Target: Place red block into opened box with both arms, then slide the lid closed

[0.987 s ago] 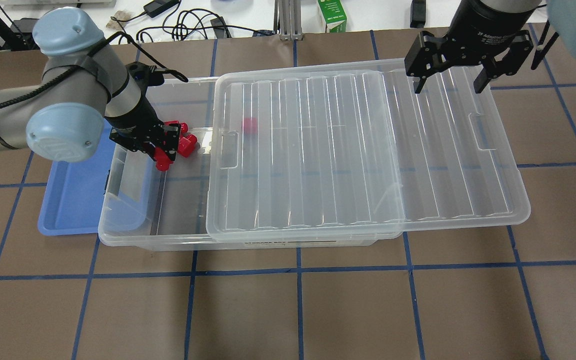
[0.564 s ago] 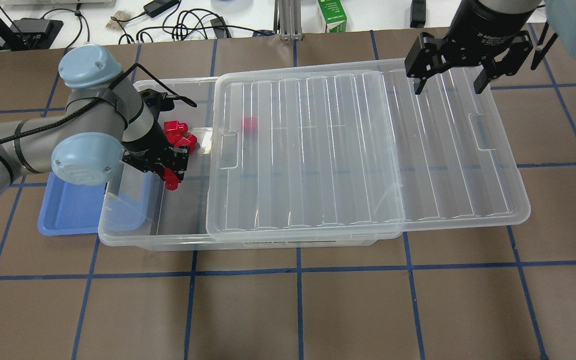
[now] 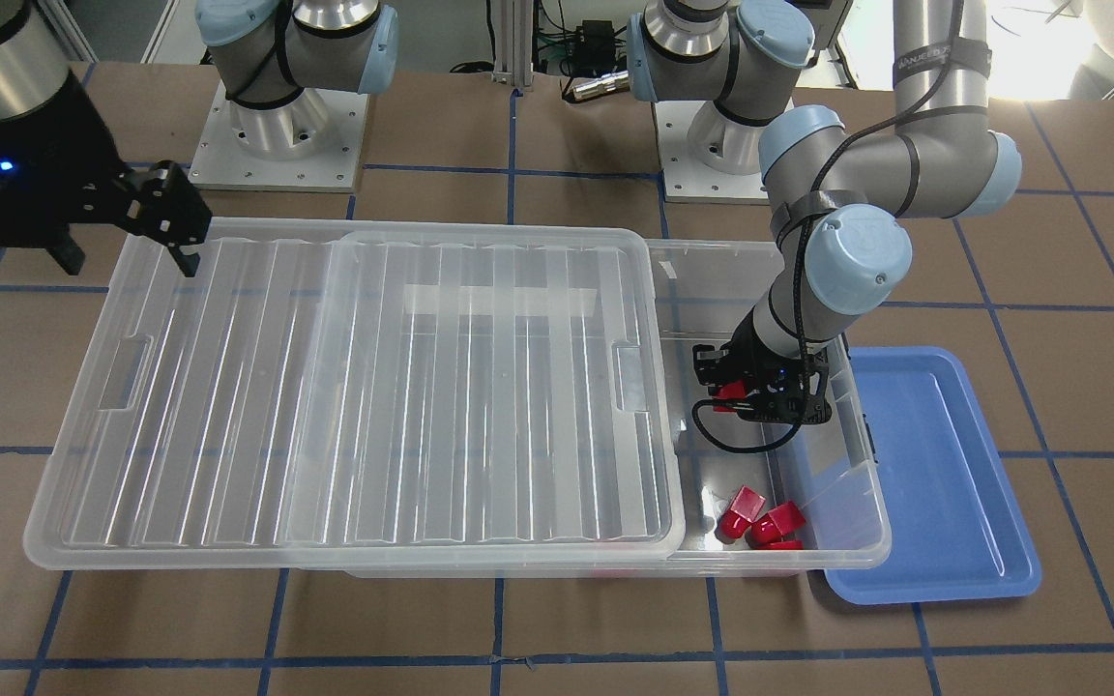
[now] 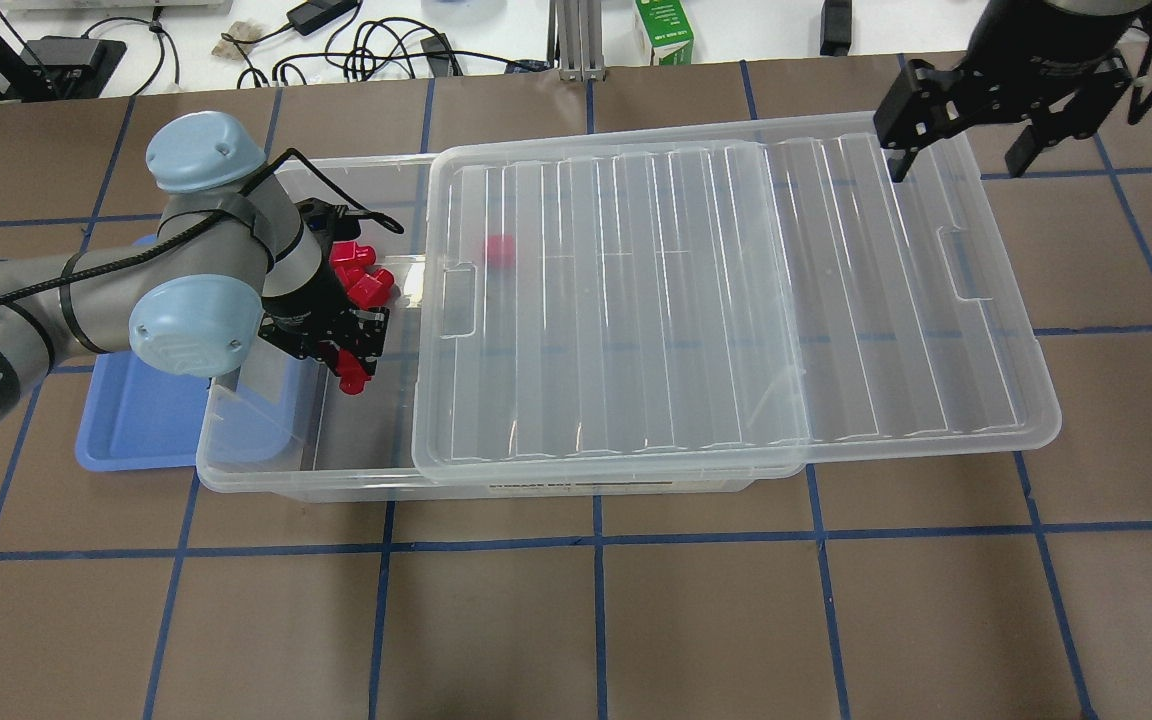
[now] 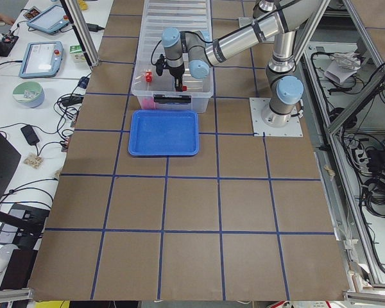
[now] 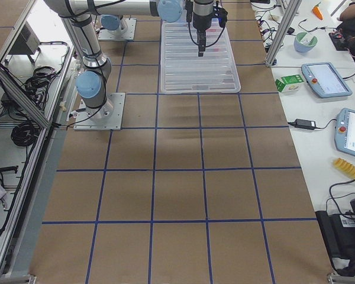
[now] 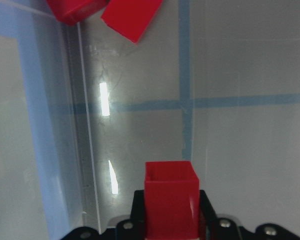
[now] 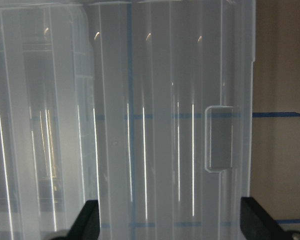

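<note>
My left gripper is shut on a red block and holds it inside the uncovered end of the clear box, just over its floor. The same block shows red between the black fingers in the front view. More red blocks lie loose at the box's far wall, and one shows through the lid. The ribbed clear lid covers most of the box and overhangs its right end. My right gripper hangs open above the lid's far right corner, with nothing in it.
A blue tray lies against the box's left end, partly under my left arm. Cables and a green carton sit beyond the table's far edge. The lid's recess lies between my right fingers in the right wrist view.
My left gripper has carried the red block toward the near side, away from the loose blocks. My right gripper has shifted right, to the lid's far corner.
</note>
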Controlling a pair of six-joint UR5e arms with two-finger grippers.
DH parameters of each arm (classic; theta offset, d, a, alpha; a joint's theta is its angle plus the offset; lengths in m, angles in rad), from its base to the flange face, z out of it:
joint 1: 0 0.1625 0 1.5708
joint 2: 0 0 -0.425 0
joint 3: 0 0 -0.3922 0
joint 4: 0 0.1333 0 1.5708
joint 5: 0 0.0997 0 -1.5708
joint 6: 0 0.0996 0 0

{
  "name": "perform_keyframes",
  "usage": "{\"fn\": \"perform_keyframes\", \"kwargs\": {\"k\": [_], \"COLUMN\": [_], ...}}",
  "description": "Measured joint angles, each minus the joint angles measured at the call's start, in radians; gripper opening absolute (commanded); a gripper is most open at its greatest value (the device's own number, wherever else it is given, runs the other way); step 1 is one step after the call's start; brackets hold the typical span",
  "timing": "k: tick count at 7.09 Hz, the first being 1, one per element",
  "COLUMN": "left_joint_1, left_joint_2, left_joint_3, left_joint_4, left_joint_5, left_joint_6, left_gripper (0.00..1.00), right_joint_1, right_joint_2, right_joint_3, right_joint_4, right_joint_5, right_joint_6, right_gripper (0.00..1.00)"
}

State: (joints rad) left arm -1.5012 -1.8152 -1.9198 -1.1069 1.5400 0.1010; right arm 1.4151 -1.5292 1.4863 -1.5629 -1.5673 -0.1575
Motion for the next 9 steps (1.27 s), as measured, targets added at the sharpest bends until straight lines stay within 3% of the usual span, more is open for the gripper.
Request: {"fn": "perform_keyframes", "kwargs": {"k": [2,4,7,9], "left_joint_1": [-0.001,-0.001,-0.002,-0.004], "left_joint_2": [-0.017,-0.019,0.034,0.088], "left_joint_3": [-0.005,-0.002,0.033,0.114], "left_joint_4": [-0.002,0.000,-0.024,-0.139], "left_joint_5": [0.003,0.007,0.012,0.013], "left_joint_6": [0.000,-0.002,-0.001,-0.001], "left_gripper": [0.66,0.96,1.00,1.00], "right_joint_1": [-0.171,-0.306,-0.347,-0.342], "right_joint_2": [0.015,0.045,0.060,0.098], "right_joint_3": [0.004,0.027,0.184,0.287], "right_joint_4": [-0.010,-0.017,-0.187,-0.338], "right_joint_5": [0.002,0.000,-0.001,0.000], "right_joint_6": [-0.244,-0.360,-0.408,-0.404], "right_gripper": [1.00,1.00,1.00,1.00]}}
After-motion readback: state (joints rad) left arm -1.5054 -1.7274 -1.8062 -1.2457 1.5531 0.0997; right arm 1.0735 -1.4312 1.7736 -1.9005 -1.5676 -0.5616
